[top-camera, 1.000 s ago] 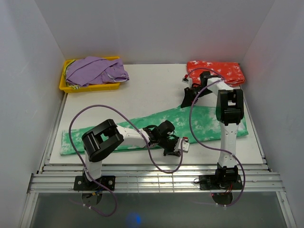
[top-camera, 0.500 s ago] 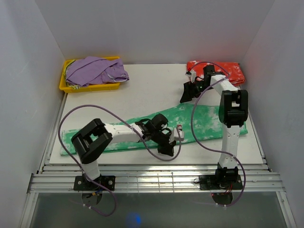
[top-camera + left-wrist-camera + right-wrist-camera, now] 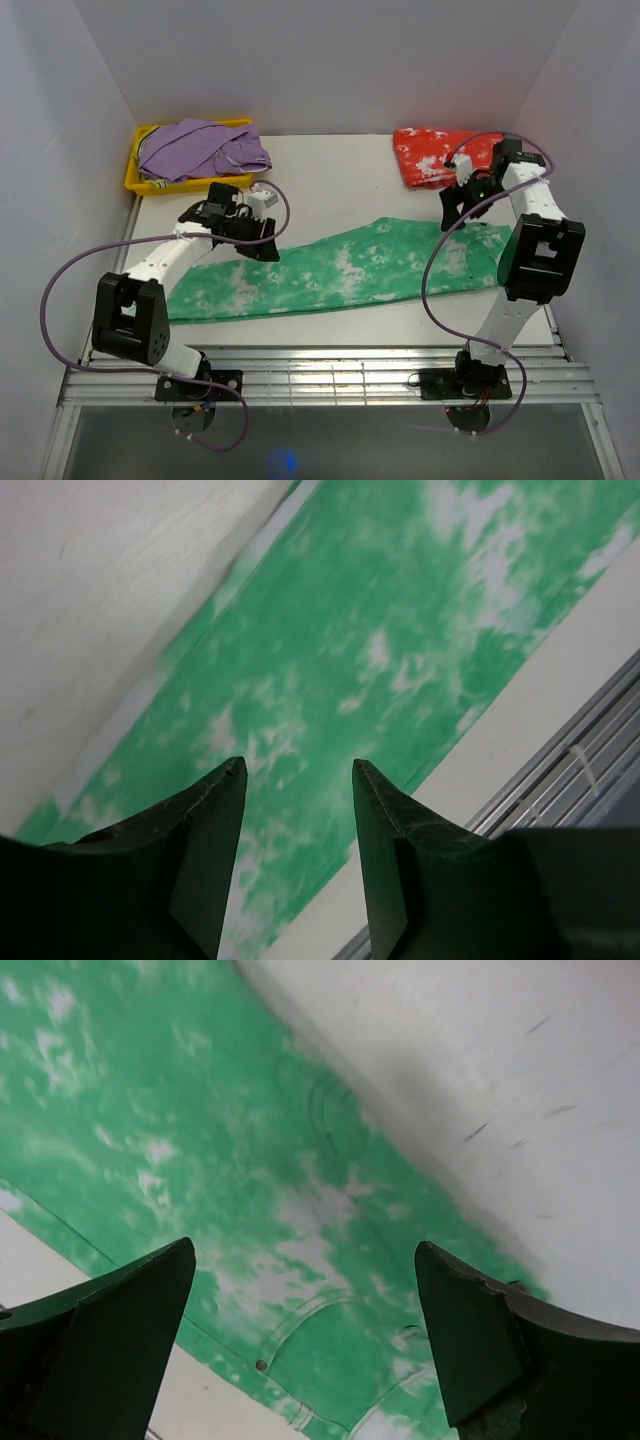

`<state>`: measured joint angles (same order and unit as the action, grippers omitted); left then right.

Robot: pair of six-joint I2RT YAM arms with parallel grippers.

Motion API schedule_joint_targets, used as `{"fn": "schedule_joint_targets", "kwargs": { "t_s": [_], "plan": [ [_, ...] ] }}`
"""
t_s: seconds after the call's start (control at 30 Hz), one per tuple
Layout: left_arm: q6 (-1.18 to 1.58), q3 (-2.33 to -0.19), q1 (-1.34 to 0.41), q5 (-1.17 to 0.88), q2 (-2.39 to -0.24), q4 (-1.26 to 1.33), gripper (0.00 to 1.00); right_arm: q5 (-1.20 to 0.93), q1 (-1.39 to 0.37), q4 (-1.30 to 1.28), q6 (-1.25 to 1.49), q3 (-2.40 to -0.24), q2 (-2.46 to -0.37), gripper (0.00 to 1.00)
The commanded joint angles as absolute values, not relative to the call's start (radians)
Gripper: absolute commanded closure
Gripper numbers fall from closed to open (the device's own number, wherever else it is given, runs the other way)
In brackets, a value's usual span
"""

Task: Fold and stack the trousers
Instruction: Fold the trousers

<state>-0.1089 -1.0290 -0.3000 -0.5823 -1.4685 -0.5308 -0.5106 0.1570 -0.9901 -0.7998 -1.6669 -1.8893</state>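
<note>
Purple garment (image 3: 200,148) fills yellow bin (image 3: 186,185) behind green trousers (image 3: 330,272)

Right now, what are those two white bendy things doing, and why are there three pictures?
They are two robot arms, the left arm and the right arm, bolted at the near edge of the table. The big picture comes from a camera above and behind them. The other two come from small cameras on the wrists, looking past the jaws. On the table lie green trousers spread flat, folded red-orange trousers in the far right corner, and a purple garment in a yellow tray. Both pairs of jaws are open above the green trousers and hold nothing.
</note>
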Motion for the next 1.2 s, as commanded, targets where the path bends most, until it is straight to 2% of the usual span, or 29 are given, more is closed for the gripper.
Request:
{"fn": "schedule_joint_targets", "kwargs": {
  "t_s": [0.0,0.17,0.3,0.47,0.6,0.73,0.83,0.93,1.0,1.03,1.07,1.1,1.17],
  "plan": [
    [-0.181,-0.983,-0.209,-0.465,-1.476,-0.831,0.43,-0.356,0.156,-1.108,-0.934,-1.488,-1.911,0.04],
    [-0.302,-1.003,-0.098,-0.275,-1.531,-0.885,0.44,-0.223,0.181,-0.970,-0.919,-1.304,-1.924,0.04],
    [-0.341,-1.043,-0.086,-0.219,-1.733,-0.852,0.44,-0.161,0.228,-0.957,-0.907,-1.231,-1.937,0.03],
    [-0.321,-1.267,-0.081,-0.190,-1.989,-0.759,0.45,-0.163,0.238,-0.951,-0.890,-1.164,-1.881,0.04],
    [-0.321,-1.465,-0.080,-0.166,-2.140,-0.742,0.46,-0.271,0.235,-0.994,-0.816,-1.253,-1.904,0.07],
    [-0.376,-1.566,-0.072,-0.192,-2.163,-0.749,0.44,-0.359,0.233,-1.080,-0.776,-1.360,-1.919,0.07],
    [-0.408,-1.542,-0.072,-0.245,-2.085,-0.758,0.42,-0.416,0.242,-1.086,-0.779,-1.425,-1.870,0.07],
    [-0.423,-1.470,-0.061,-0.287,-1.958,-0.758,0.38,-0.486,0.253,-1.088,-0.793,-1.498,-1.825,0.01],
    [-0.394,-1.415,-0.037,-0.334,-1.866,-0.755,0.34,-0.527,0.255,-1.088,-0.793,-1.544,-1.815,0.14],
    [-0.379,-1.401,-0.023,-0.347,-1.843,-0.753,0.26,-0.546,0.256,-1.092,-0.793,-1.557,-1.818,0.16],
    [-0.356,-1.391,-0.011,-0.363,-1.823,-0.762,0.25,-0.560,0.256,-1.101,-0.799,-1.569,-1.827,0.21],
    [-0.345,-1.384,-0.002,-0.368,-1.806,-0.768,0.25,-0.561,0.255,-1.109,-0.795,-1.578,-1.836,0.31],
    [-0.318,-1.367,0.073,-0.367,-1.769,-0.765,0.24,-0.546,0.256,-1.112,-0.792,-1.578,-1.858,0.39]
  ]
}}
